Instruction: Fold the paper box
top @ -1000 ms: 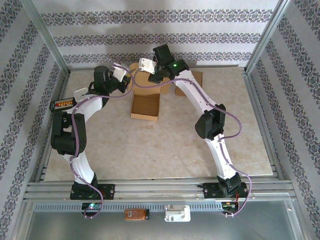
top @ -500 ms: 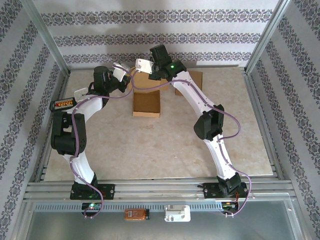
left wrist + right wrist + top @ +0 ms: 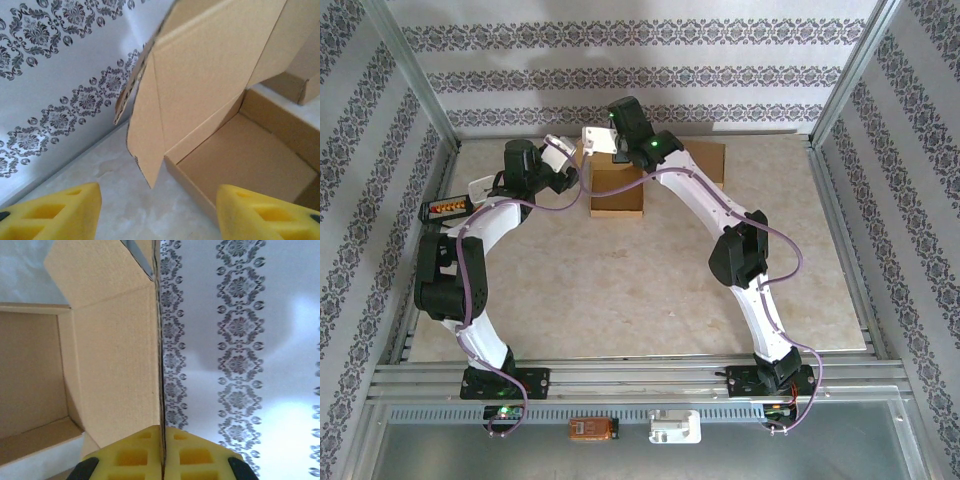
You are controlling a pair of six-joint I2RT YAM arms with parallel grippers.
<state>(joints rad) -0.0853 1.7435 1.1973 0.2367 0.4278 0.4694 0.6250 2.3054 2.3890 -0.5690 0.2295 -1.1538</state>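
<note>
The brown paper box (image 3: 617, 197) sits open at the back middle of the table, its lid (image 3: 605, 165) raised. My right gripper (image 3: 604, 147) is shut on the lid's top edge; in the right wrist view the yellow pads (image 3: 135, 455) pinch the upright lid panel (image 3: 117, 365) edge-on at the gripper (image 3: 161, 442). My left gripper (image 3: 570, 178) is open just left of the box. In the left wrist view the gripper (image 3: 157, 210) faces the box's near corner, with the hanging side flap (image 3: 145, 135) and the tray's inside (image 3: 250, 155) ahead and nothing between its fingers.
A second piece of brown cardboard (image 3: 706, 160) lies at the back right, behind the right arm. A small dark object with red dots (image 3: 446, 207) rests by the left frame rail. The patterned back wall (image 3: 640, 70) stands close behind the box.
The right gripper has drawn the lid up and to the back left, and the box has slid toward the back wall. The left gripper has stayed near the box's left side.
</note>
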